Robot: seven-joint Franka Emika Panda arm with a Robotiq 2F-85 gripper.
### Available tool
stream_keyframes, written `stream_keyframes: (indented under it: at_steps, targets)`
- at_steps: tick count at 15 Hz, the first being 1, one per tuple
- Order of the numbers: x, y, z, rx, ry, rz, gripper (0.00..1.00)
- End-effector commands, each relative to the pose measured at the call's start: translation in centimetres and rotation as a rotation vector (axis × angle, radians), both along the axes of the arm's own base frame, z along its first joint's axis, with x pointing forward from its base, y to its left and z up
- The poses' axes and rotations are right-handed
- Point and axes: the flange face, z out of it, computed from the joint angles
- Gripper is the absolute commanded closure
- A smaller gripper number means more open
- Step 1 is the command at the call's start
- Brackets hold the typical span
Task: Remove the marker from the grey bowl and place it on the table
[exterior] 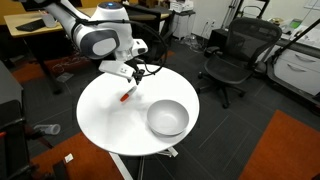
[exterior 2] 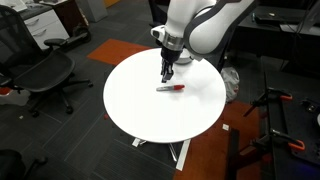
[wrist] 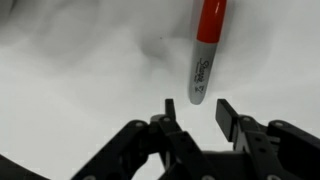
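Note:
The marker (exterior: 126, 95), red with a grey body, lies flat on the white round table (exterior: 100, 115), apart from the grey bowl (exterior: 167, 118). The bowl looks empty and sits at the table's near right in that exterior view; it shows partly, behind the arm, in the exterior view from the opposite side. There the marker (exterior 2: 171, 88) lies just below my gripper (exterior 2: 166, 76). In the wrist view the marker (wrist: 205, 50) lies on the table just beyond my open, empty fingers (wrist: 197, 112). The gripper (exterior: 127, 80) hovers right above the marker.
Black office chairs (exterior: 232, 55) (exterior 2: 40, 72) stand around the table. A wooden desk (exterior: 30, 28) is behind the arm. The floor has grey and orange carpet (exterior: 285, 145). A black stand (exterior 2: 268, 110) is beside the table.

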Motion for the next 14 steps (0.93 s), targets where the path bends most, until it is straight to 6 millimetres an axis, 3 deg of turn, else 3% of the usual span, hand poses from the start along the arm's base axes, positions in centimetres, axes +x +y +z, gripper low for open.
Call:
stream_keyframes:
  at_steps: [1, 4, 14]
  targets:
    - [-0.1, -0.32, 0.13, -0.008, 0.001, 0.033, 0.2]
    - [-0.09, -0.34, 0.08, -0.008, 0.004, 0.036, 0.01]
    - [-0.13, 0.03, -0.42, -0.012, 0.014, 0.027, 0.0]
